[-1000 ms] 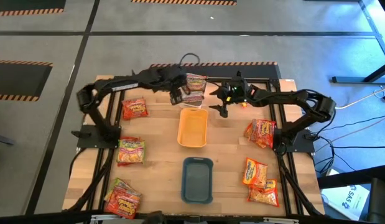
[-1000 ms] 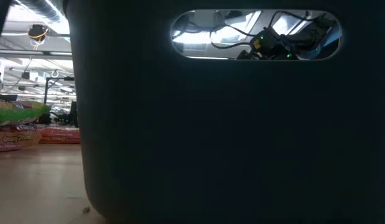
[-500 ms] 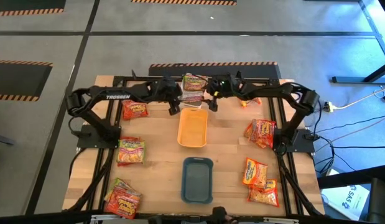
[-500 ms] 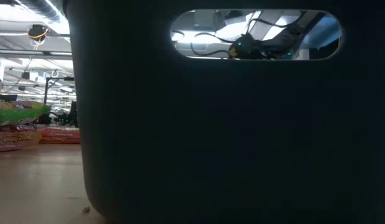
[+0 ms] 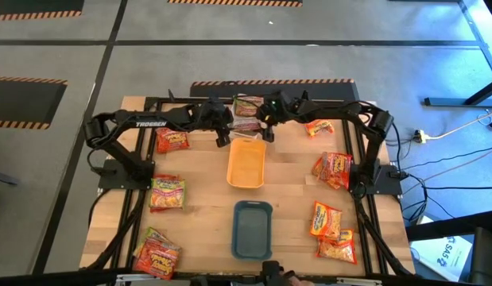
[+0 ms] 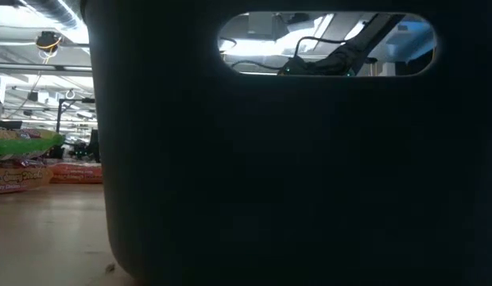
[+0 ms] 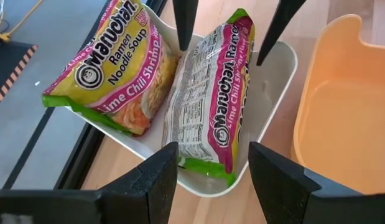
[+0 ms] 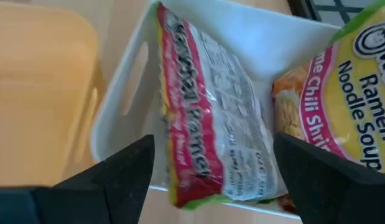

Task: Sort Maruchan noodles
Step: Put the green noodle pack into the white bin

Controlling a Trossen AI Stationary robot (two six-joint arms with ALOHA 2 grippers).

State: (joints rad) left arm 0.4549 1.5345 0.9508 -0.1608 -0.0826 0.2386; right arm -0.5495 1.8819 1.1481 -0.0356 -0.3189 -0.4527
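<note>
Looking down from the high view, you've got both end effectors crowded over the white tray (image 5: 247,113) at 12 o'clock on the table (image 5: 293,202). The left end effector (image 5: 222,129) comes in from 9 o'clock and the right end effector (image 5: 266,127) from 3 o'clock. Both have their fingers spread fairly wide with nothing pinched between them.

Inside that tray sit two green-pink Maruchan noodles packets: one lying label-up (image 7: 114,68), the other lying back-up. The orange tray (image 5: 246,162) sits just toward 6 o'clock from it, looks empty, and the teal tray (image 5: 252,229) is further on at 6 o'clock. The rest of the packets are scattered: red ones (image 5: 172,139) around 9 to 10 o'clock, a mixed pile (image 5: 156,253) near 7 o'clock, orange ones (image 5: 333,168) around 3 to 5 o'clock.

These things are light, crinkly and slick, with a brittle noodle block inside, so you don't want to crush them. I'd grab across the short width of the block, or the crimped end seam if it's tilted up. The back-up one looks easiest to pinch, though I can't tell from these angles how snugly it sits. The low view is basically blocked by something dark, no help there.
</note>
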